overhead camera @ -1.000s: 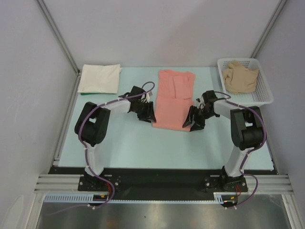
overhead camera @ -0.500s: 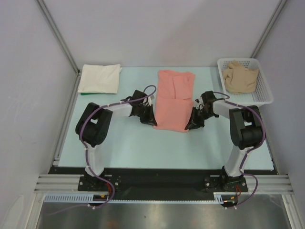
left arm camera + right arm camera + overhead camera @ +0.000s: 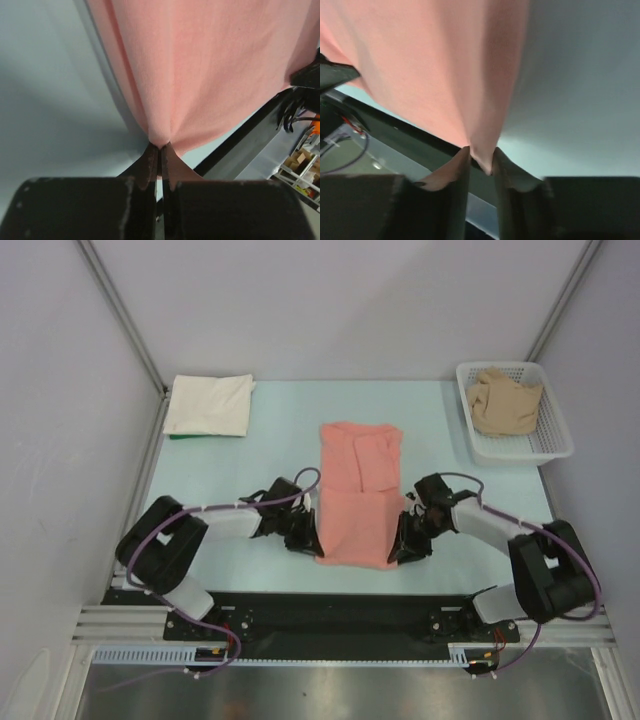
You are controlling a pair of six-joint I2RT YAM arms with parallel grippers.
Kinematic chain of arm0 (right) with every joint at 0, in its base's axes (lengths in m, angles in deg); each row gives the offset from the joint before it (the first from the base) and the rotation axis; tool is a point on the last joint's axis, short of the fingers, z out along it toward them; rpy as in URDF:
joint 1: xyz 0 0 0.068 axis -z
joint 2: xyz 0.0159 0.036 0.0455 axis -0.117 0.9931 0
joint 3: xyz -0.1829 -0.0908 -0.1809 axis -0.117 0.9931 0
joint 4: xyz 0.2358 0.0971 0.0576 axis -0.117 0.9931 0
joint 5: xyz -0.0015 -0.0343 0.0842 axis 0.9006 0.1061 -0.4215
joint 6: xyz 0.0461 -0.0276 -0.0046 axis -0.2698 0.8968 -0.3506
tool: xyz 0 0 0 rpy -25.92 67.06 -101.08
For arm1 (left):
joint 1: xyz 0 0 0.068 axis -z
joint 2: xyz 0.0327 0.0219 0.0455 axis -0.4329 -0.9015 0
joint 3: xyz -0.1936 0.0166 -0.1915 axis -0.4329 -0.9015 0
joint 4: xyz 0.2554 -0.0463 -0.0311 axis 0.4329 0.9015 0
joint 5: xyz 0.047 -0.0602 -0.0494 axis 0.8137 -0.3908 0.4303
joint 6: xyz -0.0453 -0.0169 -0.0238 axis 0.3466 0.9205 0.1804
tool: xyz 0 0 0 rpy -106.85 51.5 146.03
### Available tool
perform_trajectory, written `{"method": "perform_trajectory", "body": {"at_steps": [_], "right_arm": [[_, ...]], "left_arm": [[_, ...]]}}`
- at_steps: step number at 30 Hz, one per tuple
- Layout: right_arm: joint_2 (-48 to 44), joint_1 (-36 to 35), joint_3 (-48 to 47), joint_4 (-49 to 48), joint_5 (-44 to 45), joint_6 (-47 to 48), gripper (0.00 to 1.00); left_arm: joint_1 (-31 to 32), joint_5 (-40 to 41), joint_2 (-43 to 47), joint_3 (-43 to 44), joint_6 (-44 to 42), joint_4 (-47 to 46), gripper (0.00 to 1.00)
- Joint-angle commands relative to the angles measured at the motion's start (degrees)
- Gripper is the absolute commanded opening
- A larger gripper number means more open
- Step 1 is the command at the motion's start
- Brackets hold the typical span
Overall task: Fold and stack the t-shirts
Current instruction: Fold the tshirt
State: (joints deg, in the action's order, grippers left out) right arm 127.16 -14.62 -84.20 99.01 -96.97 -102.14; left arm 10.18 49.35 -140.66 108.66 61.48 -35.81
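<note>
Both left fingers [image 3: 148, 162] and right fingers [image 3: 456, 172] pinch apparently fine-knit salmon-pink t-shirt [image 3: 358, 490] corners.

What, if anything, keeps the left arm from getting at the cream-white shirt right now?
Probably not reachable yet: the left gripper is shut on a near corner of the salmon-pink shirt, so it is busy. The cream-white shirt lies far back on the left; nothing else seems to block the way.

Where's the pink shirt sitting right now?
In the top view the salmon-pink shirt lies mid-table near the front edge, its near corners pinched by the left gripper and right gripper; cream shirt far-left, basket far-right.
</note>
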Motion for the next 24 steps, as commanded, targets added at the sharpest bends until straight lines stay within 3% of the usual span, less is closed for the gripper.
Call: {"method": "perform_trajectory", "body": {"at_steps": [1, 2, 3, 5, 6, 9, 14, 17, 18, 20, 24], "right_arm": [[-7.87, -0.72, 5.24, 3.52, 2.03, -5.87, 0.33], [-10.42, -0.54, 5.42, 6.14, 2.9, -5.7, 0.4], [-11.66, 0.24, 4.38, 7.73, 3.86, -4.74, 0.59], [-13.51, 2.08, 2.44, 10.55, 5.54, -2.9, 0.76], [-13.61, 5.84, 1.65, 10.73, 5.2, -1.75, 0.8], [-11.07, 12.8, -0.28, 7.49, -1.57, 0.62, 0.8], [-1.93, 13.61, -13.18, 6.26, -1.92, 4.14, 0.72], [4.75, 13.96, -16.54, 4.67, -2.71, 5.55, 0.63], [6.94, 14.05, -17.16, 4.15, -3.67, 5.55, 0.61], [8.97, 14.31, -18.04, 2.13, -4.91, 5.46, 0.58], [13.45, 14.31, -22.43, 3.61, -3.68, 6.87, 0.56]], "left_arm": [[1.69, 2.23, 6.42, -7.97, 2.83, 6.29, 0.05], [2.13, 2.66, 8.17, -9.82, 3.18, 7.77, 0.12], [2.31, 3.19, 12.11, -10.36, 3.1, 8.74, 0.31], [2.48, 4.33, 15.56, -9.67, 2.48, 12.07, 0.49], [2.4, 5.12, 16.88, -8.61, 1.61, 13.57, 0.6], [1.96, 8.9, 18.48, -1.59, -1.11, 18.76, 0.7], [-0.93, 11.89, 10.33, 11.49, -4.9, 21.41, 0.7], [-3.48, 12.07, 2.87, 17.56, -7.8, 21.23, 0.56], [-3.93, 12.51, 1.18, 19.24, -9.28, 21.58, 0.45], [-5.24, 14.27, -2.34, 23.97, -10.52, 23.51, 0.38], [-6.04, 13.13, -8.23, 29.44, -13.16, 23.78, 0.41]]}}
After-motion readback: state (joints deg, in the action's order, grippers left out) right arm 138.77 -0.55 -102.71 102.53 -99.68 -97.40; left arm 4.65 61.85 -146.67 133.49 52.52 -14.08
